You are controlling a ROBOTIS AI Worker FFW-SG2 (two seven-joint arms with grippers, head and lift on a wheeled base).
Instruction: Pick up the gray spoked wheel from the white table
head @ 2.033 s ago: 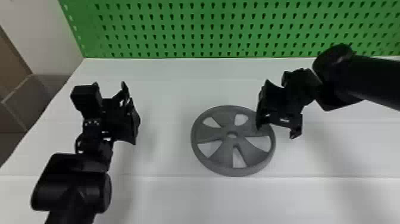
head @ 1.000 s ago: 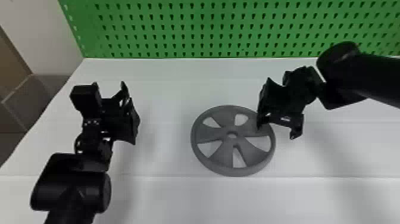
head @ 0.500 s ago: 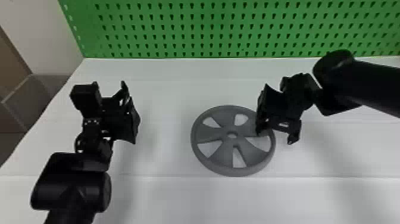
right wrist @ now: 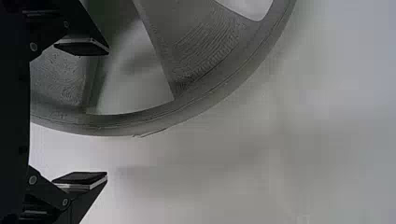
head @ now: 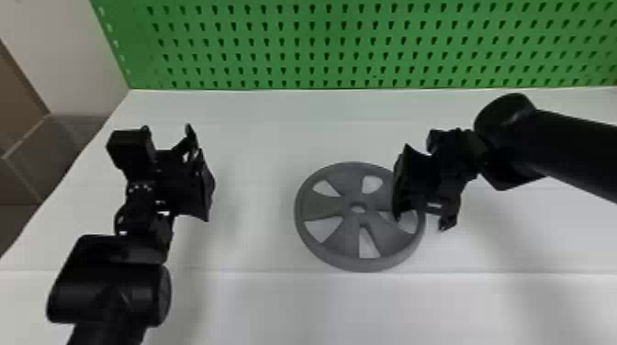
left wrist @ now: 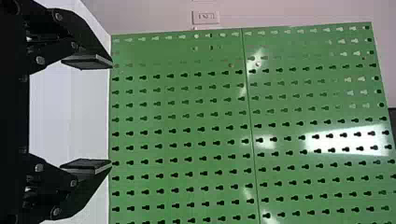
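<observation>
While a green pegboard lines the far edge of the white table, a pale wall shows past the table's left side. Wheel lies flat mid-table. Right arm comes in from the right edge, right gripper angled down, fingers apart, astride the rim. Left gripper is parked over table left, facing the pegboard, fingers apart.

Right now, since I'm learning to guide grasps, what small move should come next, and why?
I'd probably ease the right gripper down slightly: its fingers are open, one over the wheel, the other outside its rim, so they seem set to straddle it.
</observation>
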